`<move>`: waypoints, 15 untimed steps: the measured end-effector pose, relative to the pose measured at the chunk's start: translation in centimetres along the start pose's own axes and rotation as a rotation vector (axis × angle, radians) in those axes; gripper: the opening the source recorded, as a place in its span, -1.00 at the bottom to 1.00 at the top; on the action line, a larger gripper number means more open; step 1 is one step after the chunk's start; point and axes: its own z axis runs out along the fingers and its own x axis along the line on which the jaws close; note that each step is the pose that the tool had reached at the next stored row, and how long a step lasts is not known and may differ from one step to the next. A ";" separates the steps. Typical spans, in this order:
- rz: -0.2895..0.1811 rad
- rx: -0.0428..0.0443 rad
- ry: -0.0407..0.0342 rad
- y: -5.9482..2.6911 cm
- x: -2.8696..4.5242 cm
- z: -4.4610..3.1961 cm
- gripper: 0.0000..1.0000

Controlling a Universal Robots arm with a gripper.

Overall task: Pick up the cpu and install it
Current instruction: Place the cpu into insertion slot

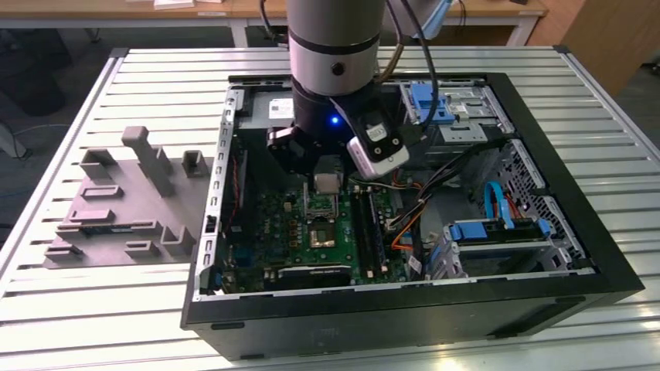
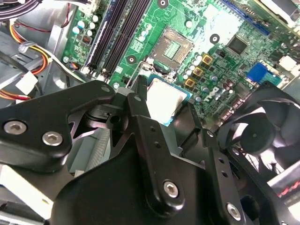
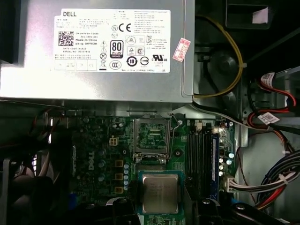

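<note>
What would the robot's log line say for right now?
jaws: shut on cpu | cpu: held above motherboard, near empty socket | install: not yet done | place: inside open computer case

Finishes on my feed, working outward from the computer case.

The computer case [image 1: 413, 313] looks matt black on its outer walls. Inside it, the cpu [image 3: 160, 193] has a smooth silver-grey metal top with a soft sheen. The gripper [image 2: 166, 97] is matt black with bright metal screw heads. The motherboard [image 3: 96, 157] is glossy green. The power supply [image 3: 33, 79] is dull bare sheet metal with a smooth white paper label [image 3: 115, 40]. Under the case I see a table [image 1: 619, 340] of ribbed pale metal slats, and beside the case a matt grey moulded plastic tray [image 1: 113, 224].
</note>
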 end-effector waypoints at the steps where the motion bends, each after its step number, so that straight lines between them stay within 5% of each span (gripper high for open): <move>1: 0.000 0.0000 0.0000 -0.01 0.00 0.18 -0.06; 15: 0.000 0.0001 0.0002 -0.10 0.00 2.39 -0.06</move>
